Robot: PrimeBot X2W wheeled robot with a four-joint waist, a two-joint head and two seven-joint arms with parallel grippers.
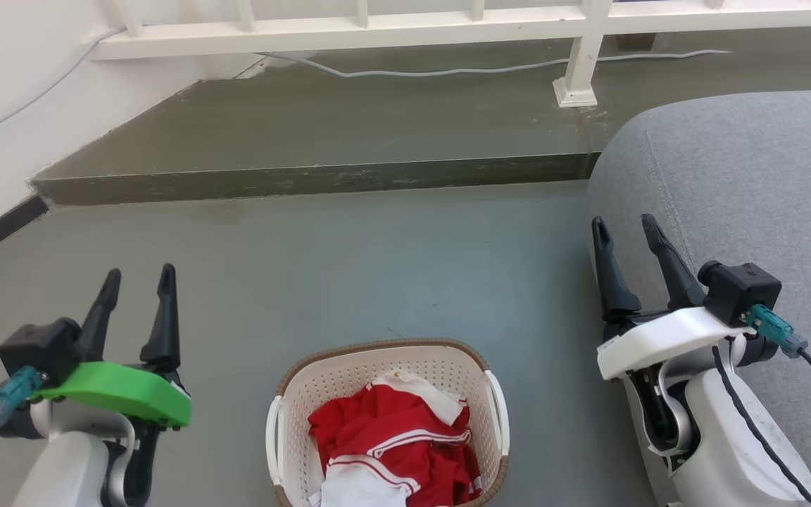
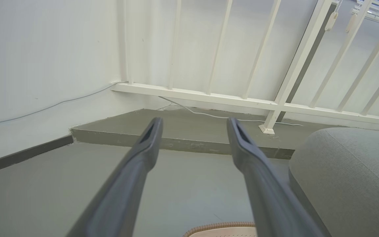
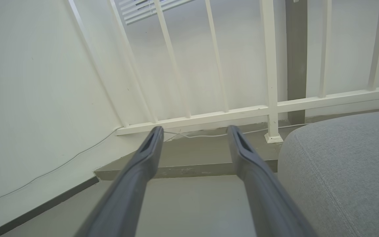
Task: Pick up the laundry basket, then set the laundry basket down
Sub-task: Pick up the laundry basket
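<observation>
Cream-white laundry basket (image 1: 349,380) sits on the floor (image 1: 377,267), near and central, its handles (image 1: 500,412) facing left and right; left hand (image 1: 139,274) and right hand (image 1: 624,224) flank it, both spread wide and empty, aimed far beyond it.

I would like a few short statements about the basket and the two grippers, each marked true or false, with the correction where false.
1. The laundry basket stands on the floor, between the two arms in the head view. True.
2. The left gripper is shut on a basket handle. False: it is open, holds nothing and is apart from the basket.
3. Red and white clothes lie in the basket. True.
4. The right gripper is shut. False: it is open, in front of the grey cushion.
</observation>
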